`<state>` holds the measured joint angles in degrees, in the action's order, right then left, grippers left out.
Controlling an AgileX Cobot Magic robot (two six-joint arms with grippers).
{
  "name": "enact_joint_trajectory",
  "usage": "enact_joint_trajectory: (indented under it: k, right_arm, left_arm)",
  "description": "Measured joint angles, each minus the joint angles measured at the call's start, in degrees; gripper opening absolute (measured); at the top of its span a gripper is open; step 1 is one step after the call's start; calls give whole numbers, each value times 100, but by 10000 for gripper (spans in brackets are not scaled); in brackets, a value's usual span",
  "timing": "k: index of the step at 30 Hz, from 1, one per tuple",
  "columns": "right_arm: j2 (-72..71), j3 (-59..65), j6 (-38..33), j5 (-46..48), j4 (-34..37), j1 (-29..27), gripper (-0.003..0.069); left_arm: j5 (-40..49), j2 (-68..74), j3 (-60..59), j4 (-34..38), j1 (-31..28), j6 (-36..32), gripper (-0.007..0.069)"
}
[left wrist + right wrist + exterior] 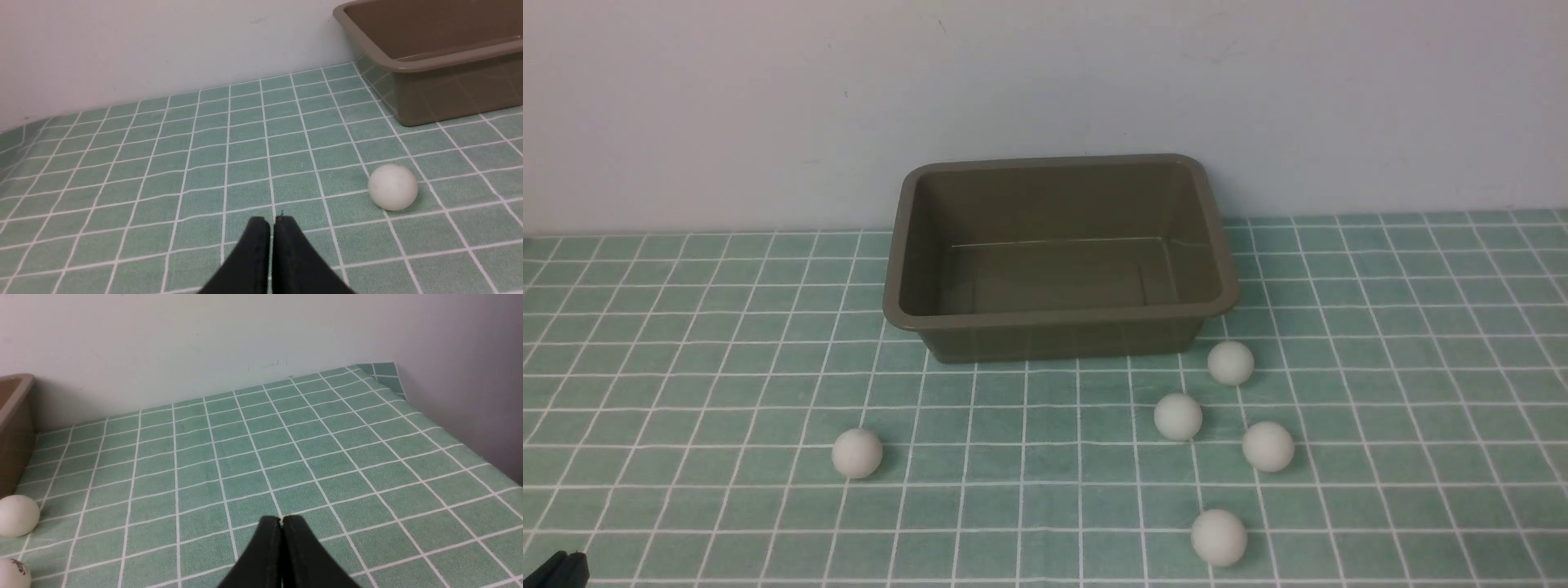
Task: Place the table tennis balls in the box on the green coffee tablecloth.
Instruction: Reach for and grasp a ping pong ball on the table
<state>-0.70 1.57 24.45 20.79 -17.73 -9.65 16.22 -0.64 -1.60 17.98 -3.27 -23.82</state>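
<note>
- Front view: the green coffee tablecloth (686, 343) spreads from edge to edge and ends at the pale wall (1045, 82) at 12 o'clock.
- The box (1058, 314) stands on the cloth, centred toward 12 o'clock, just before the wall.
- The left tool (272, 223) and the right tool (281, 520) each have black jaws pressed together, gripping nothing, over bare cloth.
- Outside the box, on the cloth: lone table tennis ball (857, 452) at the box's 7 o'clock; corner ball (1230, 363), inner ball (1178, 416), outer ball (1267, 446) and nearest ball (1218, 537) clustered at its 5 o'clock.
</note>
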Motion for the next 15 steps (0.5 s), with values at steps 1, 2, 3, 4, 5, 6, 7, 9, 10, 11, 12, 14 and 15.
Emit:
enact_joint_trajectory:
  k: [1, 2, 3, 4, 5, 6, 7, 9, 10, 11, 12, 14, 15]
  right_arm:
    - [0, 0, 0, 0, 0, 0, -17]
    - [0, 0, 0, 0, 0, 0, -17]
    - [0, 0, 0, 0, 0, 0, -17]
    - [0, 0, 0, 0, 0, 0, -17]
    - [0, 0, 0, 5, 0, 0, -17]
    - [0, 0, 0, 5, 0, 0, -17]
    - [0, 0, 0, 5, 0, 0, -17]
    - [0, 0, 0, -11, 39, 0, -17]
    - [0, 0, 7, -84, 132, 0, -17]
    - [0, 6, 44, -216, 302, 0, -17]
    - [0, 6, 96, -360, 430, 0, -17]
    - [0, 6, 210, -771, 843, 0, -17]
    - [0, 6, 238, -1061, 1004, 0, -17]
  left_arm:
    - [0, 0, 0, 0, 0, 0, -4]
    - [0, 0, 0, 0, 0, 0, -4]
    - [0, 0, 0, 0, 0, 0, -4]
    - [0, 0, 0, 0, 0, 0, -4]
    - [0, 0, 0, 0, 0, 0, -4]
    - [0, 0, 0, 0, 0, 0, -4]
    - [0, 0, 0, 0, 0, 0, -4]
    - [0, 0, 0, 0, 0, 0, -4]
    - [0, 0, 0, 0, 0, 0, -4]
    - [0, 0, 0, 0, 0, 0, -4]
    - [0, 0, 0, 0, 0, 0, -4]
    - [0, 0, 0, 0, 0, 0, -4]
    - [0, 0, 0, 0, 0, 0, -4]
